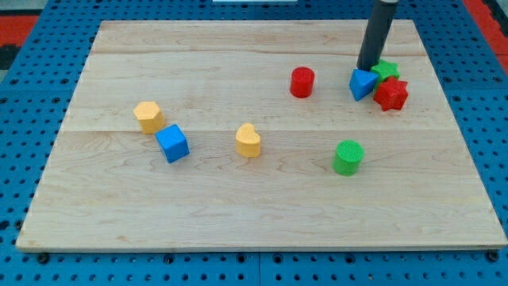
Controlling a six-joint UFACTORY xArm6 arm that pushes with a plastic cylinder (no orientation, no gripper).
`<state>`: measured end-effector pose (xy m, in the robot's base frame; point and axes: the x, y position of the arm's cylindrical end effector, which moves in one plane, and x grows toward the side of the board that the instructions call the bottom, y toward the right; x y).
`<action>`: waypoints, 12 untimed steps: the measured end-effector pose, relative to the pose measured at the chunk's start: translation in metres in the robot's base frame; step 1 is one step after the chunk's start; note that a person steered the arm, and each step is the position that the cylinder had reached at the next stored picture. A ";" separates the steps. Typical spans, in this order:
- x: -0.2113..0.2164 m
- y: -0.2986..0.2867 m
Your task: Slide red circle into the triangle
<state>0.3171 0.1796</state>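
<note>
My tip (pixel 367 68), a bare rod with no jaws, stands touching the blue triangle (pixel 363 83) near the board's far right corner, so it may knock it away from the red circle (pixel 302 82).

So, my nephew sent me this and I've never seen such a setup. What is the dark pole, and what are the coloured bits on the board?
The pole is a robot arm's rod; it grips nothing, only pushes. My tip rests against the blue triangle, beside a green star and red star. One camera looks down on the wooden board. Also there: red circle, green circle, yellow heart, blue cube, yellow hexagon. Nothing is held.
</note>
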 end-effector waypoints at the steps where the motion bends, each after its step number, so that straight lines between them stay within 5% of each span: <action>1: 0.000 -0.021; 4: -0.016 -0.137; 5: 0.008 -0.204; 7: 0.043 -0.156; 10: -0.006 -0.092; 11: -0.004 -0.115; 12: 0.051 -0.148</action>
<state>0.3685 0.0317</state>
